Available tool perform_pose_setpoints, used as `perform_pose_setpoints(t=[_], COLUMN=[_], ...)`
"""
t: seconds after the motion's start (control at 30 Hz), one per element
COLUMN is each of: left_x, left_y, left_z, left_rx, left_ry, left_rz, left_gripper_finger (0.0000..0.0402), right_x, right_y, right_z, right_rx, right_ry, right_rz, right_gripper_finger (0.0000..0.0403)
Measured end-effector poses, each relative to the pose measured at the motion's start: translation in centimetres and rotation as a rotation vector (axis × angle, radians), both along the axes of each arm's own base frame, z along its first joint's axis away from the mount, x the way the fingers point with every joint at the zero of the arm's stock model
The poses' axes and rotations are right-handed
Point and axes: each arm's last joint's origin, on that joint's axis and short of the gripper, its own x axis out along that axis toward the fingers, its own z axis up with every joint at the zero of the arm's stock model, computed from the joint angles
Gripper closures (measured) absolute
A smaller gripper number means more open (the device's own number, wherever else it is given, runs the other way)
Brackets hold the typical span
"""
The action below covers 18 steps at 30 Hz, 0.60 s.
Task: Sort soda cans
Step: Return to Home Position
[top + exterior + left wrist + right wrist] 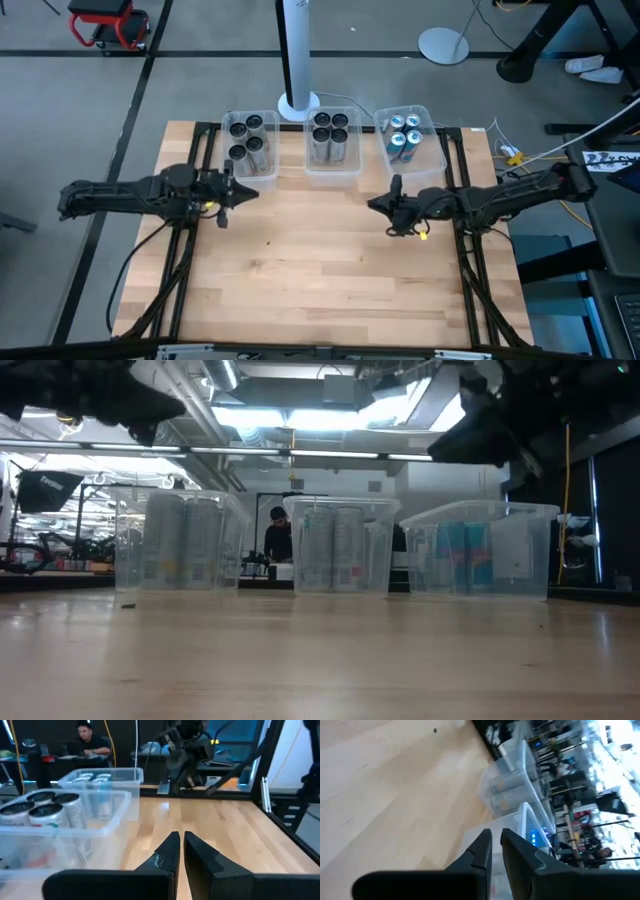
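Wood table point(320, 270) open before far-edge bins point(332, 171); left end effector point(252, 190) and right end effector point(372, 204) narrow.

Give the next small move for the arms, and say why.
Probably retract both arms to rest. The cans all stand in the three bins, none shows on the table, and the left claw and right claw hang shut and empty.

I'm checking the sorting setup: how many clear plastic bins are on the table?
3, standing in a row along the far edge of the table: the left bin, the center bin and the right bin. None appears hidden.
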Motion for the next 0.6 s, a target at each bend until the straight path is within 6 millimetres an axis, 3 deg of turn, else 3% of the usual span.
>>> perform_pose_setpoints(t=[0.27,0.6], left_x=[-0.5,-1.4], left_y=[-0.1,-0.2], left_z=[-3.7,-6.1], left_rx=[0.006,0.028], left_ry=[0.053,-0.011], left_rz=[-0.007,-0.023], left_gripper_finger=[0.0384,0.0384], right_x=[-2.8,-5.6], right_y=[-0.1,-0.5], right_z=[-2.4,-4.4], right_rx=[0.038,0.013], right_ry=[-0.161,-0.243], right_rz=[0.113,0.118], right_gripper_finger=[0.0358,0.0358])
